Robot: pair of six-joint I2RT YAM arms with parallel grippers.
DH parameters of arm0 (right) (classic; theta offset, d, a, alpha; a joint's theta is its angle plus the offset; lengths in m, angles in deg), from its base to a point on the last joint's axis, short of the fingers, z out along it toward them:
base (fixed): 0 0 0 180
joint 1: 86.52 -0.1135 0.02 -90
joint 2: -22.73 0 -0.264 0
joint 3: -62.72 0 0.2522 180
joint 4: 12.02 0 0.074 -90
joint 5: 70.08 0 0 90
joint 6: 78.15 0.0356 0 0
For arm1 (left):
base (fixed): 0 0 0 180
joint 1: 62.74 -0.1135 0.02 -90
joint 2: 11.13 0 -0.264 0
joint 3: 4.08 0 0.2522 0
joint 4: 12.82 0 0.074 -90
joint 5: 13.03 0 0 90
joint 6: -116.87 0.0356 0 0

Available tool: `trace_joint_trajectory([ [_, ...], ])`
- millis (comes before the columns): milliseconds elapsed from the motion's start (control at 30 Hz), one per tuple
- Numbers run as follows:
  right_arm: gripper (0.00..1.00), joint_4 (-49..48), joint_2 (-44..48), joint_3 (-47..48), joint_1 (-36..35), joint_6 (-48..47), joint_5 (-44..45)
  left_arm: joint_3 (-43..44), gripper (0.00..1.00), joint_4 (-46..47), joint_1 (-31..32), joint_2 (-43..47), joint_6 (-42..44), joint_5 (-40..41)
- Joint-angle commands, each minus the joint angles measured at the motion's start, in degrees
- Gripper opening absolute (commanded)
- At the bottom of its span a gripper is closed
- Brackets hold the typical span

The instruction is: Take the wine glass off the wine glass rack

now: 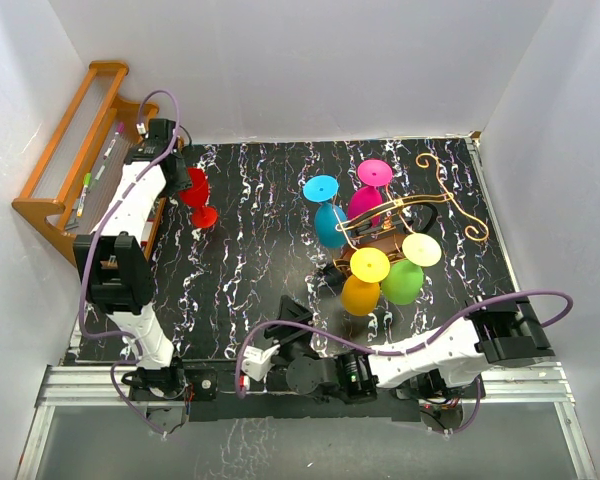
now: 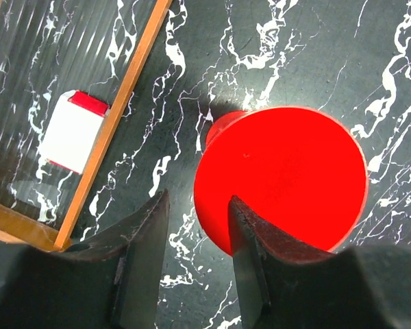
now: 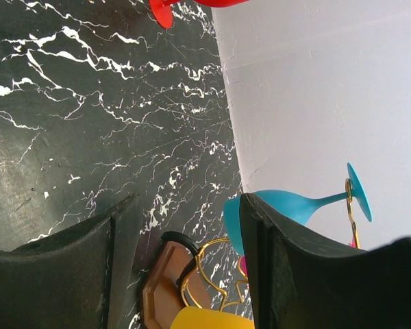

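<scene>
Wine glass rack (image 3: 163, 288), gold wire on a brown base, stood right of centre on the marbled table (image 1: 250, 260), with four coloured glasses (image 1: 403, 283) hung on it. Wooden shelf (image 1: 55, 170) sat far left. Red wine glass (image 1: 198, 195) was off the rack, on the table beside the shelf. Left gripper (image 2: 197, 199) hovered above it, jaws partly apart, gripping nothing. Right gripper (image 3: 188, 200), near centre, had its jaws wide and empty.

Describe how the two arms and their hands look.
The left arm and right arm are built alike: white link shells between bulky black joint housings. A lavender cable loops loosely along each. The left hand and right hand are black, each with two flat, wedge-shaped matte fingers. No markings are readable.
</scene>
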Motion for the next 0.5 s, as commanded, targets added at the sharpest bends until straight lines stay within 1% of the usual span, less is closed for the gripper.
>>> trace_joint_trajectory([
  [0,0.60,-0.03,2.49,3.60,-1.56,3.30,1.08,2.18,0.42,-2.48,-0.46,7.08,0.23,0.81],
  [67,0.60,0.49,2.35,4.08,-1.48,3.74,0.92,1.45,0.46,-2.31,-0.46,9.56,-0.17,0.58],
  [133,0.60,2.12,1.91,5.54,-1.48,4.83,0.69,0.21,0.48,-1.49,-0.45,12.59,-0.65,-0.69],
  [233,0.61,6.45,0.86,10.40,-1.52,8.11,-0.09,-3.87,0.50,1.39,-0.46,18.77,-1.42,-4.87],
  [300,0.61,7.50,0.37,14.45,-1.12,8.37,-0.86,-7.44,0.51,3.84,-0.45,23.82,-2.24,-7.17],
  [367,0.61,7.52,0.00,18.94,0.81,7.38,-1.74,-11.37,0.53,5.92,-0.46,29.43,-3.51,-8.90],
  [467,0.61,8.54,-0.87,27.77,6.22,7.07,-2.14,-14.87,0.54,6.28,-0.39,36.51,-5.21,-10.41],
])
